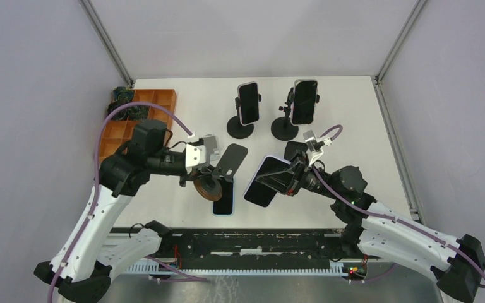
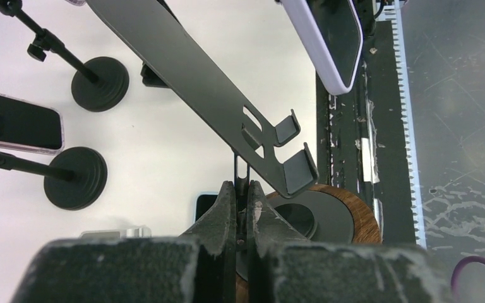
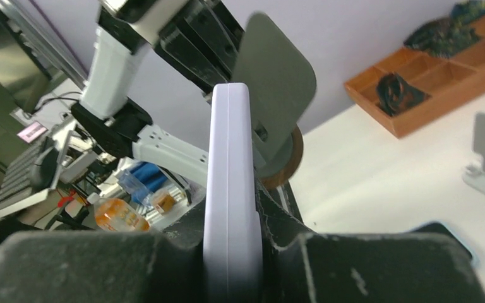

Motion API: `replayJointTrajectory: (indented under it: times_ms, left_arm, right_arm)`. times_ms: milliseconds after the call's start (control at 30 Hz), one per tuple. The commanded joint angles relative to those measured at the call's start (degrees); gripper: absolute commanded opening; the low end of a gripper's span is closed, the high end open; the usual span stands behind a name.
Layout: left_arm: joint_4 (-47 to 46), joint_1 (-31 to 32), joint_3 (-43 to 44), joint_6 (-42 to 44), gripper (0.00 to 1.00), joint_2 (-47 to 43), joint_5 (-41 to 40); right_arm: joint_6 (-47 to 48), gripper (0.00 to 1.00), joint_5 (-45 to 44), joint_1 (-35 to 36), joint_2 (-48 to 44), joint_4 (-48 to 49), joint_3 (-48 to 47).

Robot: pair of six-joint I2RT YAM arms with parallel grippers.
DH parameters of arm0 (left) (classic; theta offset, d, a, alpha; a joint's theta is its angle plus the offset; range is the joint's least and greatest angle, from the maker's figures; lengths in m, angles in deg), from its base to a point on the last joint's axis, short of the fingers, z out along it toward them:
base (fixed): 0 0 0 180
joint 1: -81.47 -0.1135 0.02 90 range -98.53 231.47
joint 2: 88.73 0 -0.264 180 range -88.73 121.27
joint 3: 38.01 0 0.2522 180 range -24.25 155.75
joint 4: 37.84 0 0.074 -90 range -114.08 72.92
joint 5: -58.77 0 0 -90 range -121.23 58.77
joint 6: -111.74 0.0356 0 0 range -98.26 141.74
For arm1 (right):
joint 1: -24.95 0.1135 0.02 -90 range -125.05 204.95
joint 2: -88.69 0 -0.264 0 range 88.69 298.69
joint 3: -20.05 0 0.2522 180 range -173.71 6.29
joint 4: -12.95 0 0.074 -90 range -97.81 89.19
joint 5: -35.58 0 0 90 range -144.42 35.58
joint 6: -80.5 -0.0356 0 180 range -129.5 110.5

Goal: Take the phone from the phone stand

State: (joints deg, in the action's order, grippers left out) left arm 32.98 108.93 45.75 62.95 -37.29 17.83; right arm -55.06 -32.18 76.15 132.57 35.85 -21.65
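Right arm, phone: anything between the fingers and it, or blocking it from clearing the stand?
Nothing visible. The right gripper is shut on the phone, held clear of the stand and its empty lips. The left gripper pins the stand. A second phone lies flat on the table by the stand's base.

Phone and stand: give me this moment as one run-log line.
left gripper: shut on stand | right gripper: shut on phone | phone: clear of stand, held in air
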Motion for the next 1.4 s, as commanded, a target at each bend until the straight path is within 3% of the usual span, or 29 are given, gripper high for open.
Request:
replayJointTrajectory:
  times_ms: [0,167,533,900,1067,1367]
  left_arm:
    - [-3.9,-0.1,2.9,-1.6,0.02,-0.2,0.2]
    - [-5.1,-0.1,5.8,-4.1,0.02,0.3,1.8]
    - [-4.4,-0.1,6.7,-4.5,0.02,-1.5,1.6]
    - [-3.6,-0.1,6.9,-4.4,0.02,-1.0,3.3]
    - [-3.5,-0.1,6.7,-4.2,0.02,-1.0,3.7]
    - [-3.5,-0.1,6.9,-3.8,0.02,-0.7,3.9]
  right_arm:
    - [2.5,0.0,0.0,-0.4,-0.5,-7.1,-2.2]
    - [3.5,0.0,1.8,-0.5,9.2,-15.7,-4.0]
    - [0.7,0.0,-1.1,1.2,34.2,-16.9,-7.2]
    - [-3.8,0.01,-5.7,0.9,44.3,-14.7,-9.1]
    - [-4.7,0.16,-5.9,-0.2,47.1,-13.1,-8.5]
    - [-4.7,0.59,-13.9,-0.9,46.9,-18.5,-7.7]
